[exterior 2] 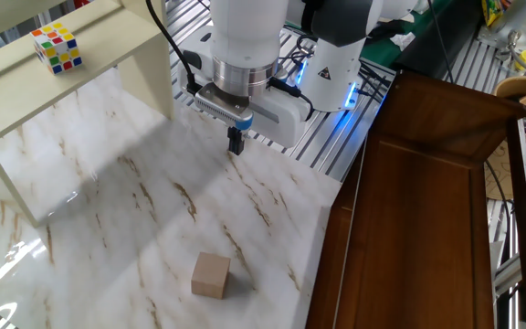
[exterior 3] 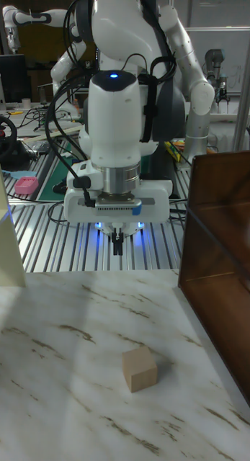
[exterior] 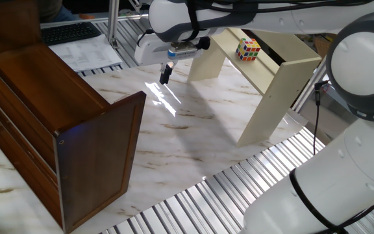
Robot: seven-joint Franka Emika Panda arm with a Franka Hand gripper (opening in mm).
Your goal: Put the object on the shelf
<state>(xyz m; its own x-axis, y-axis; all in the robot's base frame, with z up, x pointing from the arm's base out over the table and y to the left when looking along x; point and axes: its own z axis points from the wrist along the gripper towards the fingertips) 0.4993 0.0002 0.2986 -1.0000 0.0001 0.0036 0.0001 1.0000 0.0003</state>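
Observation:
The object, a plain light-tan wooden cube, rests on the marble table beside the shelf; the one fixed view does not show it, as the shelf hides that spot. The shelf, a large dark reddish-brown cabinet, stands at the table's side. My gripper hangs above the table's far edge, well away from the cube, fingers pressed together and holding nothing.
A cream-white slanted open shelf carries a multicoloured Rubik's cube. A keyboard and papers lie behind the cabinet. Ribbed metal surface borders the marble top.

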